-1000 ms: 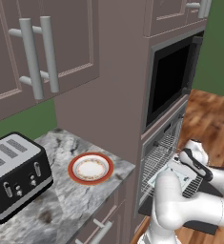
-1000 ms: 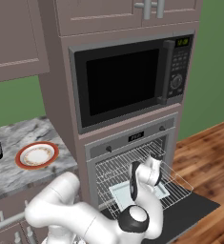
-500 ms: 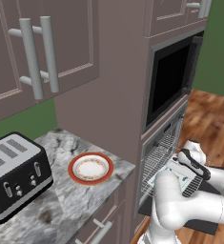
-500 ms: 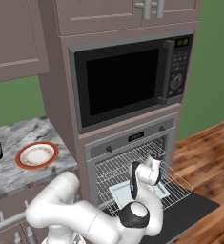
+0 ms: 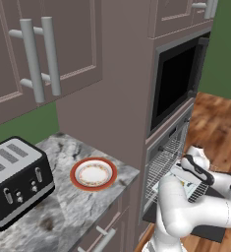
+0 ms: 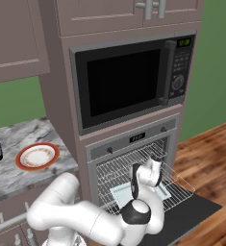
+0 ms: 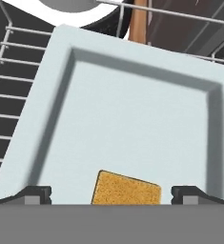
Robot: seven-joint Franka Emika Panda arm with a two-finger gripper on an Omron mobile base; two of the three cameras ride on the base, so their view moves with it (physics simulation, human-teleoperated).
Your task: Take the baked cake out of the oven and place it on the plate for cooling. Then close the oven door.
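the oven stands open, its oven door lowered flat and a wire rack drawn out over it. a pale baking tray lies on the rack. the plate waits on the counter. the gripper hangs over the tray, jaws spread wide, the baked cake between the fingertips with bare tray all around.

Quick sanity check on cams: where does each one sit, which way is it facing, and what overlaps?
Left base view: behind the arm's left, facing the counter with the plate, toaster and the oven edge-on; white arm lower right.
Right base view: behind the arm's right, facing the microwave and oven front; arm lower left.
Hand view: on the hand, facing the baking tray and the baked cake between the open gripper tips.
Shared: both base views show plate, oven, arm.
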